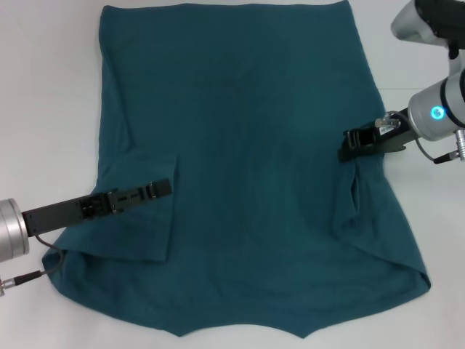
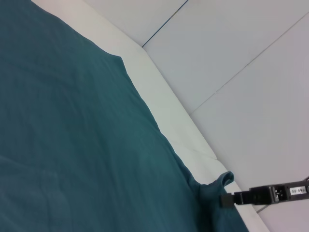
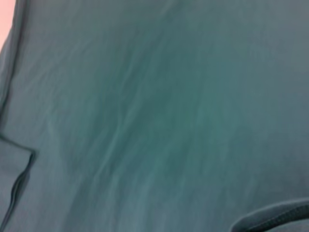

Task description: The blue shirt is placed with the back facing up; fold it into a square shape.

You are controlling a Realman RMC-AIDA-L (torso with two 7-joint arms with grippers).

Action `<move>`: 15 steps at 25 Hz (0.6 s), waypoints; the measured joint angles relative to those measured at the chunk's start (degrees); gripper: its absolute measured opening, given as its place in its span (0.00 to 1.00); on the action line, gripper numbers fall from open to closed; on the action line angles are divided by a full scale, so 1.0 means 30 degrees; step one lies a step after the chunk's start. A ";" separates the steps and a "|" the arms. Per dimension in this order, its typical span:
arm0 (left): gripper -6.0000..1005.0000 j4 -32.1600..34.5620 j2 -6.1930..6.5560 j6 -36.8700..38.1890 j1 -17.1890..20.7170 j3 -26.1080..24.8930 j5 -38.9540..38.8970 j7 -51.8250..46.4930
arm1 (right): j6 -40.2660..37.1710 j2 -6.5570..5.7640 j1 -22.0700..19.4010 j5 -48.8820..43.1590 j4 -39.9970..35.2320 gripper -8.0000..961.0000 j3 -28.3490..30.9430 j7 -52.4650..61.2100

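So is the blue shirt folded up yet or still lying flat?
Mostly flat. The blue shirt lies spread over the table, with only its two sleeves turned inward. The left gripper and right gripper sit at its sides.

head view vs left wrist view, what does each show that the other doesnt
Only the head view shows the left gripper over the folded-in sleeve, and the whole large teal-blue cloth shirt, plain side up. Only the left wrist view shows the pale floor beyond the edge of the white table. Both show the shirt and the right gripper at its edge.
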 joint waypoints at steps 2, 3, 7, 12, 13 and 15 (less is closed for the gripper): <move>0.93 0.0000 -0.0001 -0.0014 0.0000 -0.0001 0.0000 0.0001 | 0.0066 0.0050 0.0019 0.0018 0.0055 0.15 -0.0338 0.0000; 0.93 0.0000 -0.0001 -0.0028 0.0000 0.0001 0.0000 0.0000 | 0.0068 0.0066 0.0020 0.0064 0.0060 0.16 -0.0368 -0.0010; 0.93 0.0000 -0.0002 -0.0055 -0.0001 0.0000 0.0000 0.0000 | 0.0081 -0.0090 -0.0175 0.0948 -0.0002 0.16 -0.0340 -0.0186; 0.93 -0.0032 -0.0002 -0.0056 0.0022 0.0001 0.0001 0.0000 | 0.0098 -0.0227 -0.0470 0.2228 -0.0021 0.17 -0.0309 -0.0765; 0.93 -0.0032 -0.0002 -0.0055 0.0026 -0.0016 0.0000 -0.0009 | 0.0063 -0.0232 -0.0542 0.2560 -0.0021 0.17 -0.0310 -0.1047; 0.93 -0.0033 0.0003 -0.0055 0.0029 -0.0137 0.0001 -0.0215 | -0.0102 -0.0258 -0.0683 0.3090 -0.0021 0.18 -0.0310 -0.1424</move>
